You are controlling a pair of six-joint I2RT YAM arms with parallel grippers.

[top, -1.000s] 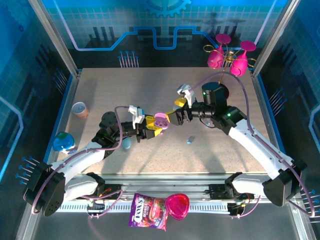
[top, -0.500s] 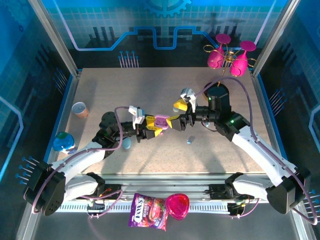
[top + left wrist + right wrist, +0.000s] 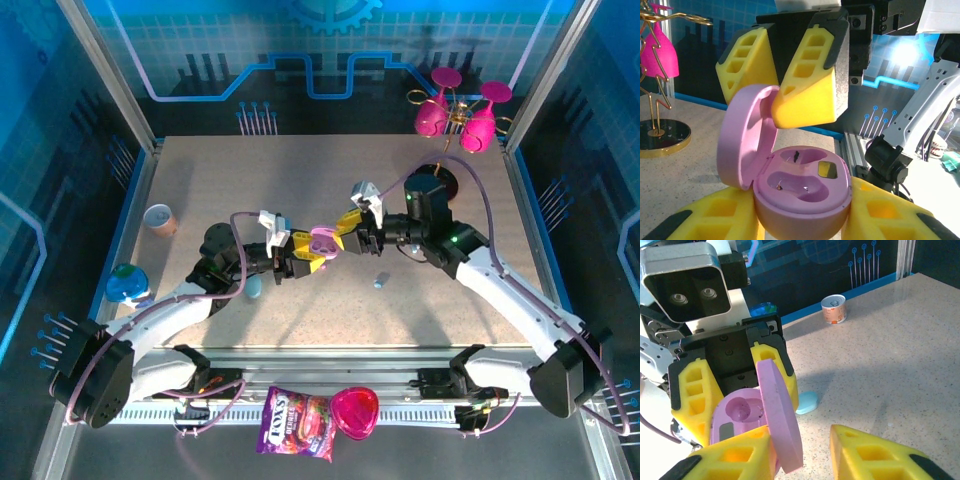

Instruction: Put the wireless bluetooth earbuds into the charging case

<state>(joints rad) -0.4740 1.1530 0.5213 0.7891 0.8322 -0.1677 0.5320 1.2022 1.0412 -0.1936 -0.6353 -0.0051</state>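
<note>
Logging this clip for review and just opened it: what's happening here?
The left claw is shut on the base of a purple charging case, whose lid is hinged open. The right claw straddles the raised lid, with one finger against it and a gap showing to the other. Both sockets in the case look empty, so no earbud is in yet. A small pale blue piece, likely an earbud, lies on the table nearby.

Speckled beige tabletop [image 3: 300, 180]. Small printed cup [image 3: 160, 217] upright near left edge. Blue-green round object [image 3: 127, 283] just nearer than cup, at rim. Pale blue case [image 3: 253, 287] right of cup, nearer. Tiny blue earbud [image 3: 380, 281] farther right of cup. Pink-and-gold stand [image 3: 432, 117] far right of cup, at back.
</note>
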